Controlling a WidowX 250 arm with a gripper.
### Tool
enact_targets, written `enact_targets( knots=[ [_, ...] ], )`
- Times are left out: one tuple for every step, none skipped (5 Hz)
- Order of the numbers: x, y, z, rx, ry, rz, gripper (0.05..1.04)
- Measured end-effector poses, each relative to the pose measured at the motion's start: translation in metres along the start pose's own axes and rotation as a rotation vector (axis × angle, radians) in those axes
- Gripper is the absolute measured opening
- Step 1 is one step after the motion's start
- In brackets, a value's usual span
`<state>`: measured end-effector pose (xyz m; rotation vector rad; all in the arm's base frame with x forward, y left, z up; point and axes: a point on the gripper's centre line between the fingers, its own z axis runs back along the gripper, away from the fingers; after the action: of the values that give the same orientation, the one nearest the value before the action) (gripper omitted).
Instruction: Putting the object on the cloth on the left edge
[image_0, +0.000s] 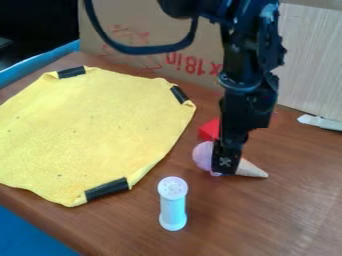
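The black gripper (227, 159) hangs down right of the yellow cloth, low over a toy ice cream cone. It covers the middle of the toy, so whether it holds the toy is hidden. The purple scoop (202, 155) shows on its left and the tan cone tip (251, 169) on its right; the toy lies on its side on the brown table. The yellow cloth (87, 130) lies spread over the left part of the table, with black tape on several of its edges. No object lies on the cloth.
A red block (209, 130) sits just behind the toy, partly behind the gripper. A white and pale-blue spool of thread stands nearer the front. A white item (320, 122) lies at the right, and a cardboard panel (153, 65) rises behind.
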<state>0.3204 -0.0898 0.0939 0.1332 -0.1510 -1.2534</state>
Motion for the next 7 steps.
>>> enact_targets(
  knots=[
    [0.001, -0.001, -0.012, -0.017, 0.011, 0.022, 0.999],
    [-0.008, -0.001, -0.031, -0.070, 0.030, 0.046, 0.955],
    [-0.010, 0.002, -0.033, -0.047, 0.010, 0.091, 0.799],
    [-0.019, 0.003, -0.030, -0.065, -0.015, 0.153, 0.799],
    [-0.031, 0.014, -0.011, -0.048, -0.073, 0.253, 0.799],
    [-0.054, 0.031, 0.008, -0.016, -0.132, 0.437, 0.799],
    [-0.078, 0.049, 0.015, 0.024, -0.151, 0.681, 0.799]
  ],
)
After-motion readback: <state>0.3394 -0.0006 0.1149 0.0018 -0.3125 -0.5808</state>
